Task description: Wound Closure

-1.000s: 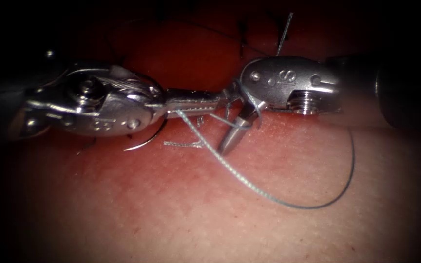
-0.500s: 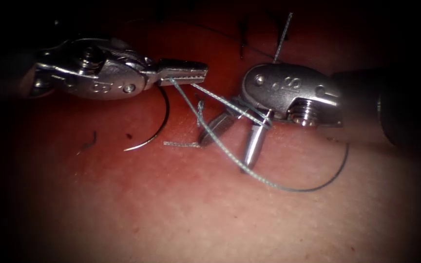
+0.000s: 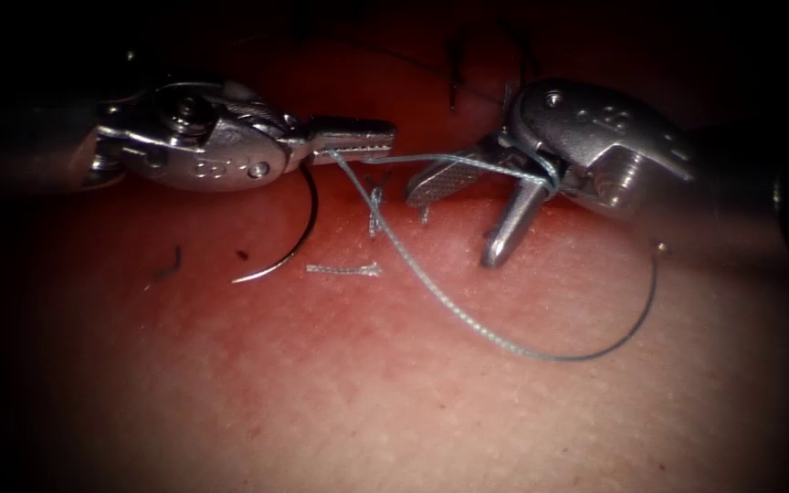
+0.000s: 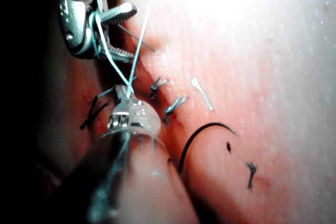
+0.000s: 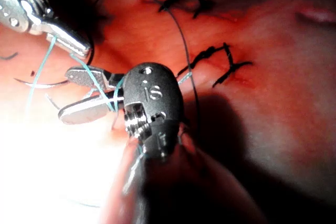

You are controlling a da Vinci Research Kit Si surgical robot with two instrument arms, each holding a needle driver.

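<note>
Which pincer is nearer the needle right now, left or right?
Left. The left pincer, shut on the thread, sits just above the needle lying free on the tissue. The right pincer, open, is farther off to the right.

Tissue (image 3: 394,402): bears the curved needle (image 3: 292,239) lying free on its surface, a short cut end of thread (image 3: 343,269) just beside it, and a long thread (image 3: 541,351) loop.
</note>
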